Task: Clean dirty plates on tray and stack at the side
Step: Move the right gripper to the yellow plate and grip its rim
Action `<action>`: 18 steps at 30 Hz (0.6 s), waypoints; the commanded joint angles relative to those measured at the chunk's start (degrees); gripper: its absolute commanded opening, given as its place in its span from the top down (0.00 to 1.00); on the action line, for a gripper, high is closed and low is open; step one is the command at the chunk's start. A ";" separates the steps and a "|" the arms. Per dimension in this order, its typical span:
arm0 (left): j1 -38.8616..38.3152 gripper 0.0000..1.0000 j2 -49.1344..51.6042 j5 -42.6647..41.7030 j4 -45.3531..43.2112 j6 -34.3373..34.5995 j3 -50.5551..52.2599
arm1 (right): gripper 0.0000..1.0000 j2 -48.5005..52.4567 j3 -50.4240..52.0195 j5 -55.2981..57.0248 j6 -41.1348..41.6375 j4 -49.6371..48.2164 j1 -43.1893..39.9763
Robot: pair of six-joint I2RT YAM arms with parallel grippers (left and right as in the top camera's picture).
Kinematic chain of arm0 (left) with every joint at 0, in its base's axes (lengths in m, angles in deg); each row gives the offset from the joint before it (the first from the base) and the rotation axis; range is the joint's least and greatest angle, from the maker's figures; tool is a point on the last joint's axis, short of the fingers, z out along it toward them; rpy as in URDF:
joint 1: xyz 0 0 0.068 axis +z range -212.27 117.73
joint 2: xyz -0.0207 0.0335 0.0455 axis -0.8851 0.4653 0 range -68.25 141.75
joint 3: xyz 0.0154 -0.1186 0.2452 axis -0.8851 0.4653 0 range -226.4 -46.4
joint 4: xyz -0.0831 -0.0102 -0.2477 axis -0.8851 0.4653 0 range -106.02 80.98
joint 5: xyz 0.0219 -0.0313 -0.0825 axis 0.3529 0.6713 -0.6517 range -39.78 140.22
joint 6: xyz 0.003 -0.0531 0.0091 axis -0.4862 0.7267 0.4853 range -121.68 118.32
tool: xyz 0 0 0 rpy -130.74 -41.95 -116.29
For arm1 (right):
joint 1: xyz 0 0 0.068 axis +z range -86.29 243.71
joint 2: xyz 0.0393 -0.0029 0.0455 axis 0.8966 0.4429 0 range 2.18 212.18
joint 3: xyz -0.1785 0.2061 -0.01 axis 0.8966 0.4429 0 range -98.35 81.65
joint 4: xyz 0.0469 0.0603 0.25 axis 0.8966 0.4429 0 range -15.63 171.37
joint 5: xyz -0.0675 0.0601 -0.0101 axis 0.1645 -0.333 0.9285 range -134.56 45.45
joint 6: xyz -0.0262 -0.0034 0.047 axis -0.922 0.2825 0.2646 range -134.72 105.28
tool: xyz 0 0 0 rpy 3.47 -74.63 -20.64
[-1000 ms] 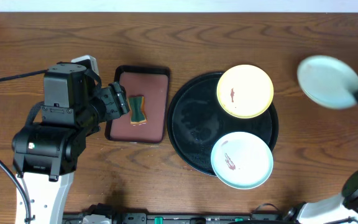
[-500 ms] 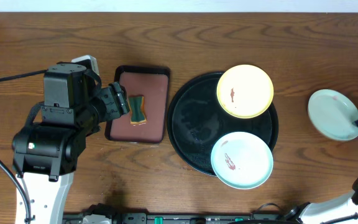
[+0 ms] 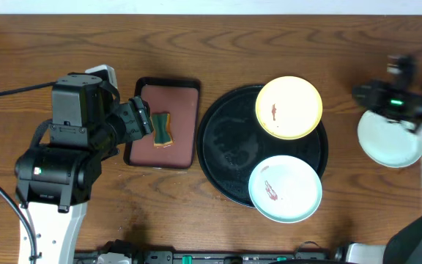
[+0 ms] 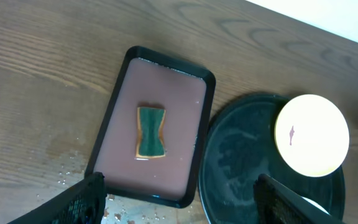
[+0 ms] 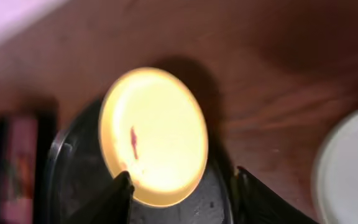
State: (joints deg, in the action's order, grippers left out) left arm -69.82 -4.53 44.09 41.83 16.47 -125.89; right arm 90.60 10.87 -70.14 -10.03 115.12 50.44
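Overhead: table (image 3: 269, 44), wood-grain, both arms in frame. Tray (image 3: 226, 147) sits mid-table and holds two plates. The yellow plate (image 3: 289, 107) is at its far rim and the mint plate (image 3: 285, 188) at its near rim. Each has a red-brown smear, so I judge both uncleaned.

The side plate (image 3: 387, 147) lies flat on bare wood to the right, well apart from the tray. The right arm partly covers it, and no smear shows on the part I can see. My read is one plate of three done and two to go. The stack has only its base.

The small tray (image 3: 185, 110) sits left of the big one, with the sponge (image 3: 161, 130) lying in it, untouched.

Left wrist: left gripper (image 4: 179, 182) has its fingers spread wide and holds nothing. It hangs over the near end of the small tray. This view alone shows wet film in that tray and water drops (image 4: 67, 174) on the wood beside it.

Right wrist: right gripper (image 5: 182, 190) is spread and empty. It frames the yellow plate, and the side plate's edge shows at the right. Overhead blurs this gripper too much to tell its state.
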 commanded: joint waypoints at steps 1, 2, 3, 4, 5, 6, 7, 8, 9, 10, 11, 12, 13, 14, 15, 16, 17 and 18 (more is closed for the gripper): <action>0.09 0.23 1.42 -0.98 -0.02 0.09 -0.90 | 0.50 3.67 0.31 23.41 -1.86 -0.26 9.99; 0.09 0.23 1.62 -1.05 -0.02 0.09 -0.90 | 0.50 5.03 0.31 29.11 -1.42 -0.94 12.35; 0.09 0.23 1.90 -1.25 -0.02 0.09 -0.90 | 0.47 6.73 0.31 34.77 -0.57 -2.01 14.49; 0.09 0.23 2.16 -1.46 -0.02 0.09 -0.90 | 0.39 8.48 0.31 38.16 -0.28 -3.34 16.02; 0.09 0.23 2.29 -1.66 -0.02 0.07 -0.90 | 0.37 9.75 0.31 38.62 -0.31 -4.35 16.74; 0.09 0.23 2.56 -1.92 -0.02 0.04 -0.90 | 0.37 11.15 0.31 37.99 -0.39 -5.33 17.20; 0.09 0.23 2.75 -2.05 -0.02 0.04 -0.90 | 0.40 12.44 0.31 36.85 -0.72 -6.19 17.40; 0.09 0.23 2.95 -2.10 -0.02 0.07 -0.90 | 0.41 14.10 0.31 35.95 -0.63 -6.99 17.44; 0.09 0.23 3.21 -2.08 -0.02 0.04 -0.90 | 0.42 15.34 0.31 35.17 -0.46 -7.65 17.42; 0.09 0.23 3.39 -2.25 -0.02 0.04 -0.90 | 0.43 16.90 0.31 34.32 -0.46 -8.41 17.33; 0.09 0.23 3.65 -2.27 -0.02 0.04 -0.90 | 0.47 18.71 0.31 34.27 -0.44 -9.09 17.33; 0.09 0.23 3.87 -2.27 -0.02 0.04 -0.90 | 0.49 19.47 0.31 34.23 -0.20 -9.29 17.33; 0.09 0.23 4.02 -2.27 -0.02 0.04 -0.90 | 0.53 20.06 0.31 34.01 0.52 -9.33 17.33; 0.09 0.23 4.17 -2.27 -0.02 0.04 -0.90 | 0.59 20.39 0.31 33.59 0.85 -9.29 17.35; 0.09 0.23 4.33 -2.29 -0.02 0.04 -0.90 | 0.67 20.48 0.31 32.89 0.87 -9.14 17.35; 0.09 0.23 4.42 -2.29 -0.02 0.04 -0.90 | 0.72 20.48 0.31 32.33 1.25 -9.07 17.33; 0.09 0.23 4.48 -2.29 -0.02 0.04 -0.90 | 0.77 20.44 0.31 31.69 2.01 -9.11 17.33; 0.09 0.23 4.55 -2.27 -0.02 0.04 -0.90 | 0.83 20.24 0.31 31.06 2.16 -9.14 17.33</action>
State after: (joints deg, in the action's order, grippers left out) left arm -69.82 -0.44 42.58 41.83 16.47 -125.89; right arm 111.24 11.00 -38.05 -9.33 106.23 67.90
